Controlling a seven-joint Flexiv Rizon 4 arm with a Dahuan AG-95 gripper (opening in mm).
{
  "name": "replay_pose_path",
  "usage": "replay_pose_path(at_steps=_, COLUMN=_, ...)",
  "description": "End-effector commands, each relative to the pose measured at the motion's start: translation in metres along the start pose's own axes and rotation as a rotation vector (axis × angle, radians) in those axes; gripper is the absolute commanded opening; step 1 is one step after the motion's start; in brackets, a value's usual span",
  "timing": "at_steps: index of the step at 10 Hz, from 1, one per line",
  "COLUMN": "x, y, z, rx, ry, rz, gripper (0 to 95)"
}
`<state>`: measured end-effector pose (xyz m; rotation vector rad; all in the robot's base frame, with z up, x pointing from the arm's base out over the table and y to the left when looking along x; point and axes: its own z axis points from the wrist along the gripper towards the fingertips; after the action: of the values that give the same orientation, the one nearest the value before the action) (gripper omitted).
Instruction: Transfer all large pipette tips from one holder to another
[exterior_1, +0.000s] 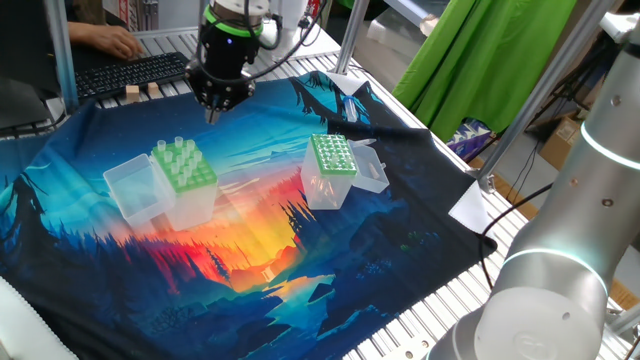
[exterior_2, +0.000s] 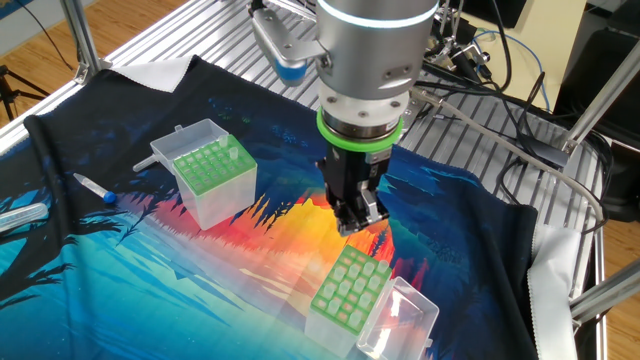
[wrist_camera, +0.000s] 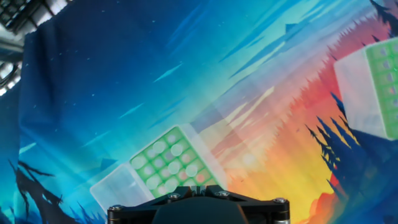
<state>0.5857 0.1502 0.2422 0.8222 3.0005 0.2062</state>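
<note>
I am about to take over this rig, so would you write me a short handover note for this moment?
Gripper: shut, pointing down, nothing visibly held, hovering above and just behind the light-green holder.
Light-green holder: wide holes, lid open, several large pipette tips standing in it.
Darker-green holder: off to the side, apart from the first, lid open. One large tip can be made out in it.
Done: one large tip is in the darker-green holder.
Left: open the gripper, pick each tip from the light-green holder and seat it in the darker-green one.
</note>
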Motion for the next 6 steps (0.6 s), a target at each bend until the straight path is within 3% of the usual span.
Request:
replay_pose_path(at_steps=1, x=0.000, y=0.001, z=0.000, rx=0.007, ry=0.005, rz=-0.024, gripper=0.0)
replay_pose_path(at_steps=2, x=0.000, y=0.001, z=0.000, rx=0.007, ry=0.004, rz=-0.013, gripper=0.0)
replay_pose_path(at_steps=6, x=0.000, y=0.030, z=0.009, rx=0.010, ry=0.005, rz=0.060, gripper=0.0)
